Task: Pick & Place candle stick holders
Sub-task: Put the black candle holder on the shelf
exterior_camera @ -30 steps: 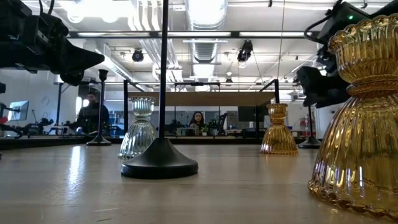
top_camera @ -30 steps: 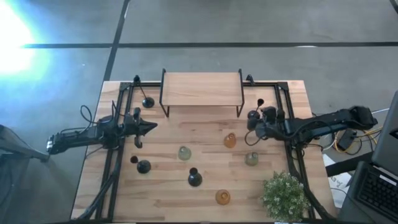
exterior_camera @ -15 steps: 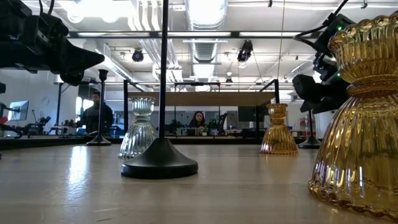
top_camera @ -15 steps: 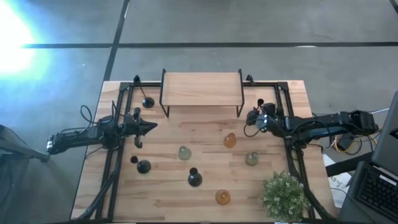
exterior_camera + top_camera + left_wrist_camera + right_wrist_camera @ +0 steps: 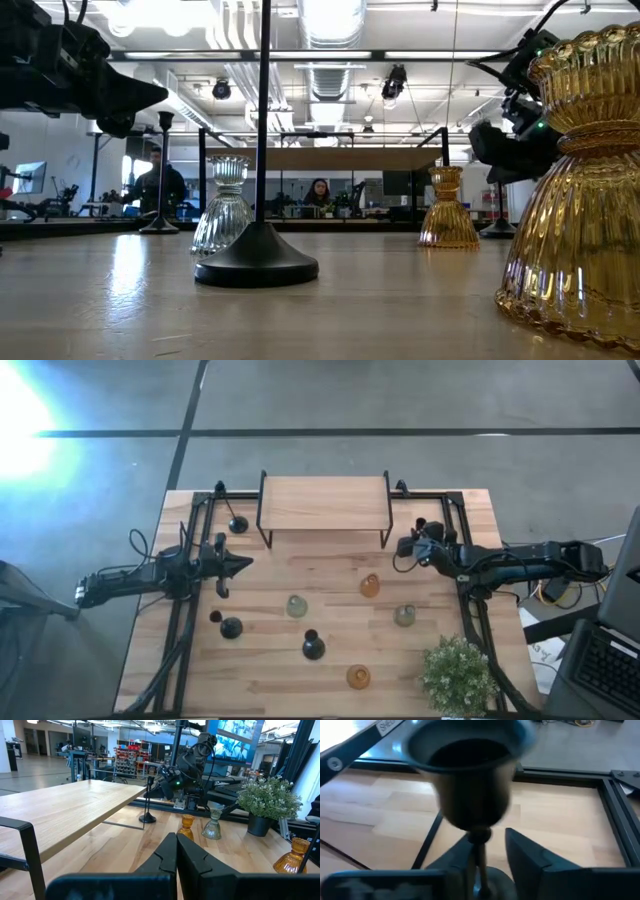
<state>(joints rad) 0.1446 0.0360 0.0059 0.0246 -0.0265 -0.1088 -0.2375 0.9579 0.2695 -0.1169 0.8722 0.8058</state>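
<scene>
Right gripper point(image 5: 414, 546) has slid up the table and its open fingers now straddle the stem of a black candle stick holder point(image 5: 472, 775)!
Left gripper point(image 5: 243, 563) waits at the table's left side, fingers point(image 5: 192, 857) pressed together, gripping nothing.

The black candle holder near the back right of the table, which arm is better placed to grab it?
The right. Its gripper is open with the black candle holder's stem between its fingers. The left gripper waits shut, far across the table.
</scene>
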